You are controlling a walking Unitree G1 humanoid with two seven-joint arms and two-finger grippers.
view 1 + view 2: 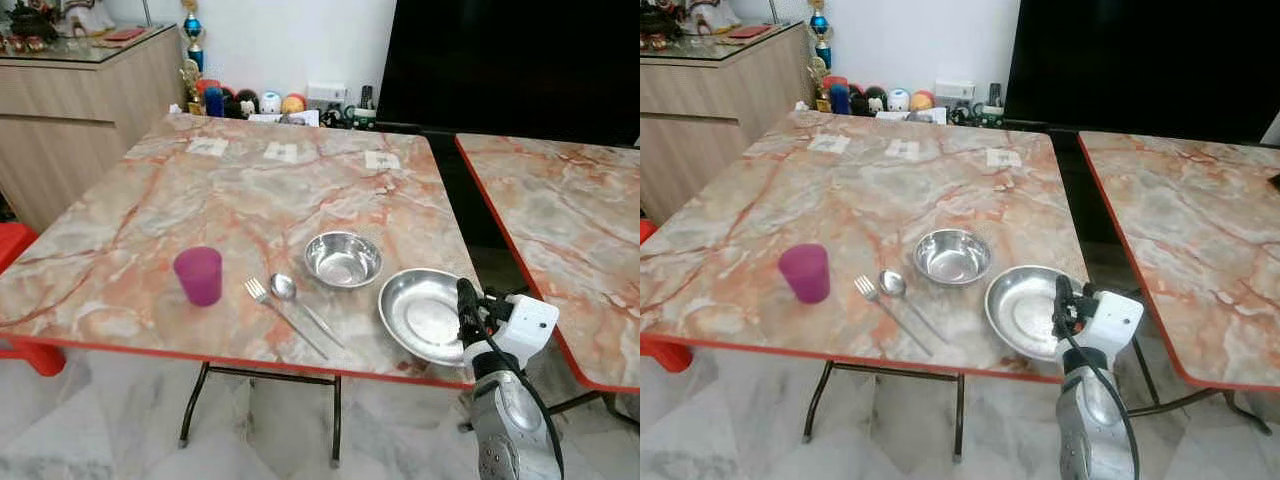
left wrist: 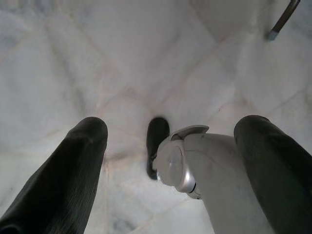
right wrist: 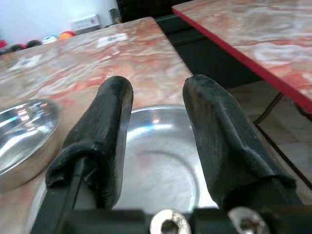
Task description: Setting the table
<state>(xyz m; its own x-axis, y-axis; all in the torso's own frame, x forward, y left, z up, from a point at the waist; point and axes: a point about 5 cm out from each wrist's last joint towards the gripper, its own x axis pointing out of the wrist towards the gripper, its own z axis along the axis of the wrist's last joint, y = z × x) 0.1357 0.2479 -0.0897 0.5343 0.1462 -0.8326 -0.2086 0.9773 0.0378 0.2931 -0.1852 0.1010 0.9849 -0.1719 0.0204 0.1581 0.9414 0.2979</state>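
Observation:
On the marble table [image 1: 250, 190] near its front edge stand a purple cup [image 1: 199, 275], a fork [image 1: 283, 316], a spoon [image 1: 300, 302], a small steel bowl [image 1: 343, 259] and a wide steel plate [image 1: 420, 312]. My right gripper [image 1: 466, 300] hovers over the plate's right rim. In the right wrist view the right gripper [image 3: 156, 90] is open, its black fingers [image 3: 109, 122] apart above the plate [image 3: 156, 165], nothing between them. My left gripper [image 2: 170, 124] hangs idle and open over the floor.
A second marble table [image 1: 560, 220] with a red edge stands to the right, a narrow gap between the two. A wooden cabinet [image 1: 70, 110] is at the back left, small toys [image 1: 250, 102] along the wall, a red stool [image 1: 15, 250] at the left.

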